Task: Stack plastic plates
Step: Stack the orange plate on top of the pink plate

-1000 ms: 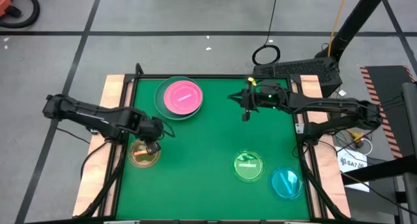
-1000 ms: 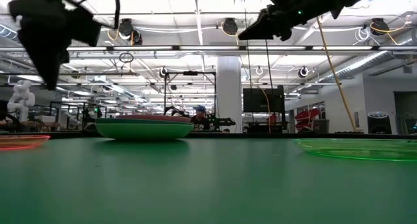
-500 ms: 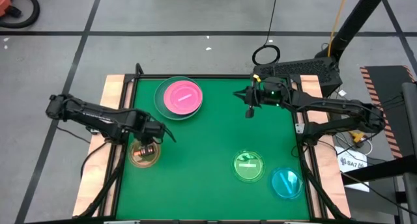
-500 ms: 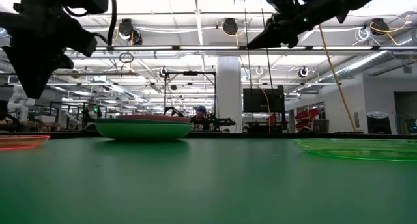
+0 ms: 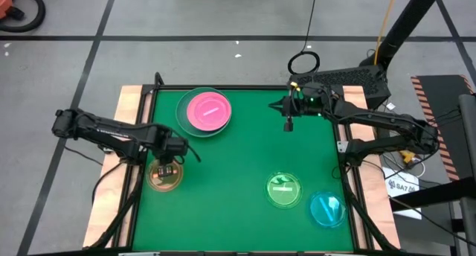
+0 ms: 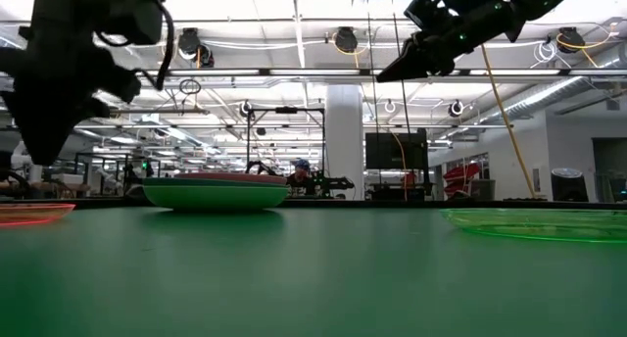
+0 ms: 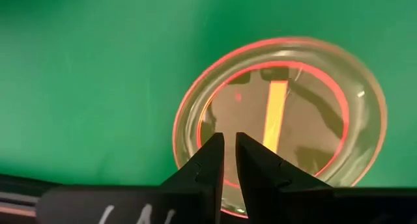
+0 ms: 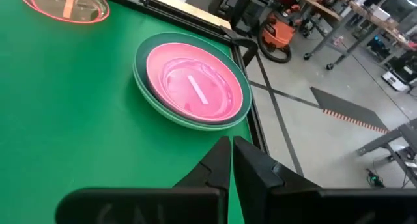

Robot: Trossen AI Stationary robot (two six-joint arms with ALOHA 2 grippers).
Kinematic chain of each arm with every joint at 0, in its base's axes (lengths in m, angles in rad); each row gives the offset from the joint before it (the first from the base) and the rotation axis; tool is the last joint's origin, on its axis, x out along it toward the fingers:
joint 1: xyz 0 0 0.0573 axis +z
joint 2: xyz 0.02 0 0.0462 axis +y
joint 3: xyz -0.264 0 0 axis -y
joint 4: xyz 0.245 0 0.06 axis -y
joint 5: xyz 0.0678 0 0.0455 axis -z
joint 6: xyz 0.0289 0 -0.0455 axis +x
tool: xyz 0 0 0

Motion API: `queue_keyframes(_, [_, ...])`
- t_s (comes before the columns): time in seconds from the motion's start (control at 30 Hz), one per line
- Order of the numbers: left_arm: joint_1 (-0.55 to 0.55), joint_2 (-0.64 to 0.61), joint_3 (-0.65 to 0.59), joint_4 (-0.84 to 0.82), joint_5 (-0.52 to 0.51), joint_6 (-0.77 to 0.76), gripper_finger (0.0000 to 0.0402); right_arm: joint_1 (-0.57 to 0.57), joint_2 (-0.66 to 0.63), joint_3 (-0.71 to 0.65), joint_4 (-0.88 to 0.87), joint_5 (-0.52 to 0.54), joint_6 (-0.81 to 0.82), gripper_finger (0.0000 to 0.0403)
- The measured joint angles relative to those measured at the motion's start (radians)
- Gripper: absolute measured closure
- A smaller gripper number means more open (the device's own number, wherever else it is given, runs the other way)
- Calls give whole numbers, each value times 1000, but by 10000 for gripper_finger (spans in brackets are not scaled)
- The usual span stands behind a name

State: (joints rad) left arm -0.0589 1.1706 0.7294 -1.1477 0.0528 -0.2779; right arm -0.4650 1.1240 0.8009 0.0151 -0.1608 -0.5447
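Directly beneath the left gripper (image 7: 228, 160), now lower, fingers nearly closed and empty, sits a translucent amber plate (image 7: 287, 113), red-rimmed.

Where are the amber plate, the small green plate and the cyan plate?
amber plate (image 5: 164, 177): high view, its middle.
small green plate (image 5: 284, 190): high view, its middle.
cyan plate (image 5: 326, 209): high view, its middle.

Grey tiled floor (image 5: 186, 18) w/ dark seams around the green counter (image 5: 238, 167). Orange vacuum (image 5: 18, 7) at far left corner, black cable loop (image 5: 303, 62) on floor behind counter. Low view: open workshop, ceiling strip lights (image 6: 294, 4), white pillar (image 6: 345, 141), dark monitor (image 6: 395, 151), workbenches beyond
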Motion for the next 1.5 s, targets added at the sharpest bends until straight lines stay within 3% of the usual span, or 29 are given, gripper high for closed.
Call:
queue_keyframes(0.4, [1,9,-26,47,0,7,350,-14,0,0,17,-1,2,392])
queue_keyframes(0.7, [15,44,-25,71,-33,-31,231,-14,0,0,19,-1,-12,392])
queue_keyframes(0.83, [20,90,-25,75,-57,-19,201,-14,0,0,19,-1,-16,392])
queue_keyframes(1.17, [49,199,-25,77,-61,-22,197,-14,0,0,17,-1,-17,392])
queue_keyframes(1.5, [51,220,-25,79,-61,-22,197,-14,0,1,17,-1,-17,392])
